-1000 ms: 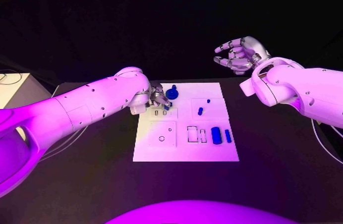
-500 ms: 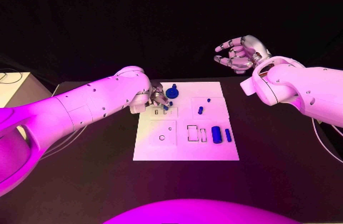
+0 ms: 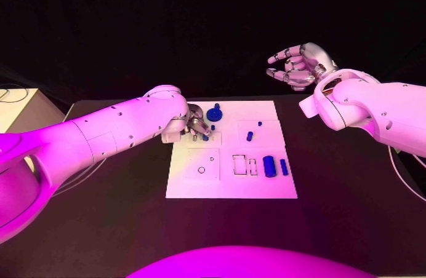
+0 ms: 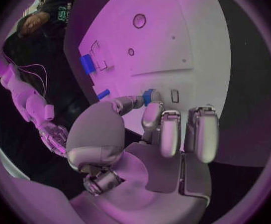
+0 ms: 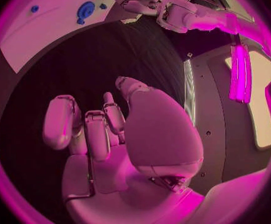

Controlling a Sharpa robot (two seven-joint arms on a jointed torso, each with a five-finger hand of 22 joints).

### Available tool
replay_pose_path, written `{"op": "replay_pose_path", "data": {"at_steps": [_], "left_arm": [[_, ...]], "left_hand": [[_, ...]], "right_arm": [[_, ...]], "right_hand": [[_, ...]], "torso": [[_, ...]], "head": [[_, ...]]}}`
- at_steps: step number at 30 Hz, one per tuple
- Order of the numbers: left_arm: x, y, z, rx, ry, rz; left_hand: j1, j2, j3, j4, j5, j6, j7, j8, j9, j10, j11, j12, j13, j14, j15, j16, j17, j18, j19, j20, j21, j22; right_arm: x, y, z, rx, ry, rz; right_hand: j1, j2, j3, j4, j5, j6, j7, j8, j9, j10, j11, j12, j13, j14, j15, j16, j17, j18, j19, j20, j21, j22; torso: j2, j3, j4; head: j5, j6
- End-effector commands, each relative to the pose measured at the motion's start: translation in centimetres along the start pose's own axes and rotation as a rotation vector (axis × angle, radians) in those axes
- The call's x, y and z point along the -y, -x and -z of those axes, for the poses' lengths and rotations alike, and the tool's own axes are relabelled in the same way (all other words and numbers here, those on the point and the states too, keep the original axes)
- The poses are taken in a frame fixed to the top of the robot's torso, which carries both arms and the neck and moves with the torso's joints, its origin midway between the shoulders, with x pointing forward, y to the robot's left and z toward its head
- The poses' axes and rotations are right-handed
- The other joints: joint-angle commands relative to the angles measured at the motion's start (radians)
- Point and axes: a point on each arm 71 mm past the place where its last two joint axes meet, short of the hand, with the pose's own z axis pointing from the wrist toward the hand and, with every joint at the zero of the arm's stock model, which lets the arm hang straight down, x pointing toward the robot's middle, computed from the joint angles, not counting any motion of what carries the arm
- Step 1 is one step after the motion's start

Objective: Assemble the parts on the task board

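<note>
Starting closest to the robot: the white task board [image 3: 231, 189] sits in the middle of the black desk [image 3: 346, 186], and the near part of it has a round socket [image 3: 201, 170] on the left and a couple of rectangular slots [image 3: 239, 165] next to a chunky blue block [image 3: 268, 167] and a thinner blue bar [image 3: 283, 168], both lying flat and just beside each other. A bit further back there's a small blue peg [image 3: 249, 136] on its own.

Further up on the left side, the left hand [image 3: 197, 125] is down over the board with a tiny blue part [image 4: 149, 96] pinched between thumb and a fingertip, right at the board surface beside a small rectangular slot [image 4: 174, 95]. Looks like it's mid-insertion, though I can't tell if it's actually seated. Just behind it is a blue round knob-like piece [image 3: 214, 114].

Handling-wise, these read as small rigid plastic bits: light, stiff, probably a little slick, so a fingertip pinch on the sides near the top seems right, kept square to the slot so it doesn't jam or flick away.

Farthest back, the right hand [image 3: 300, 66] is held up off the desk, well apart from the board, fingers loosely curled and spread, holding nothing.
</note>
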Motion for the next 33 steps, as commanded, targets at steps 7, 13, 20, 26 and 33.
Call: {"op": "replay_pose_path", "data": {"at_steps": [7, 13, 20, 26, 33], "left_arm": [[-0.10, -0.42, -0.12, -0.027, 0.003, -0.015], [-0.26, -0.34, -0.14, -0.018, 0.006, -0.011], [-0.42, -0.16, -0.12, 0.007, 0.006, 0.003], [-0.40, -0.24, 0.02, 0.019, -0.006, 0.022], [-0.54, -0.18, 0.22, 0.033, -0.011, 0.034]], "left_hand": [[0.001, 0.009, 0.159, -0.166, 0.006, 0.020, -0.024, 0.005, -0.001, 0.006, -0.002, 0.000, -0.001, 0.104, -0.009, 0.003, 0.263, -0.017, 0.042, -0.009, 0.005, 0.134], [0.001, 0.009, 0.159, -0.166, 0.006, 0.020, -0.024, 0.005, -0.001, 0.006, -0.002, 0.000, -0.001, 0.104, -0.009, 0.003, 0.263, -0.017, 0.042, -0.009, 0.005, 0.134], [0.001, 0.010, 0.160, -0.167, 0.007, 0.021, -0.025, 0.006, 0.000, 0.006, -0.003, -0.001, -0.001, 0.104, -0.010, 0.003, 0.263, -0.017, 0.043, -0.009, 0.005, 0.135], [0.001, 0.011, 0.162, -0.168, 0.008, 0.022, -0.025, 0.006, 0.001, 0.007, -0.003, 0.001, 0.002, 0.104, -0.010, 0.003, 0.263, -0.017, 0.043, -0.009, 0.006, 0.135], [0.002, 0.011, 0.163, -0.169, 0.010, 0.023, -0.026, 0.007, 0.001, 0.009, -0.004, 0.002, 0.004, 0.104, -0.010, 0.003, 0.263, -0.017, 0.043, -0.009, 0.006, 0.136]], "right_arm": [[-0.13, -0.15, 0.02, -0.016, 0.012, 0.007], [-0.13, -0.15, 0.02, -0.017, 0.013, 0.007], [-0.13, -0.14, 0.03, -0.017, 0.013, 0.007], [-0.11, -0.13, 0.02, -0.017, 0.012, 0.008], [-0.10, -0.13, 0.01, -0.017, 0.012, 0.008]], "right_hand": [[-0.002, -0.008, 0.004, -0.001, 0.003, -0.007, -0.003, 0.005, -0.002, -0.007, 0.000, -0.005, -0.001, 0.066, -0.001, -0.005, 0.105, 0.005, -0.008, -0.001, -0.005, -0.001], [-0.002, -0.008, 0.004, -0.001, 0.003, -0.007, -0.003, 0.005, -0.002, -0.007, 0.000, -0.005, -0.001, 0.066, -0.001, -0.005, 0.105, 0.005, -0.008, -0.001, -0.005, -0.001], [-0.002, -0.008, 0.004, -0.001, 0.003, -0.007, -0.003, 0.005, -0.002, -0.007, 0.000, -0.005, -0.001, 0.066, -0.001, -0.005, 0.105, 0.005, -0.008, -0.001, -0.005, -0.001], [-0.002, -0.008, 0.004, -0.001, 0.003, -0.007, -0.003, 0.005, -0.002, -0.007, 0.000, -0.005, -0.001, 0.066, -0.001, -0.005, 0.105, 0.005, -0.008, -0.001, -0.005, -0.001], [-0.002, -0.008, 0.004, -0.001, 0.003, -0.007, -0.003, 0.005, -0.002, -0.007, 0.000, -0.005, -0.001, 0.066, -0.001, -0.005, 0.105, 0.005, -0.008, -0.001, -0.005, -0.001]], "torso": [[0.000, 0.0003, 0.0000], [0.000, 0.0001, -0.0011], [0.001, 0.0006, -0.0009], [0.001, 0.0004, -0.0004], [0.000, 0.0006, -0.0007]], "head": [[0.001, -0.002], [0.002, -0.003], [0.001, -0.003], [0.000, -0.004], [0.000, -0.006]]}}
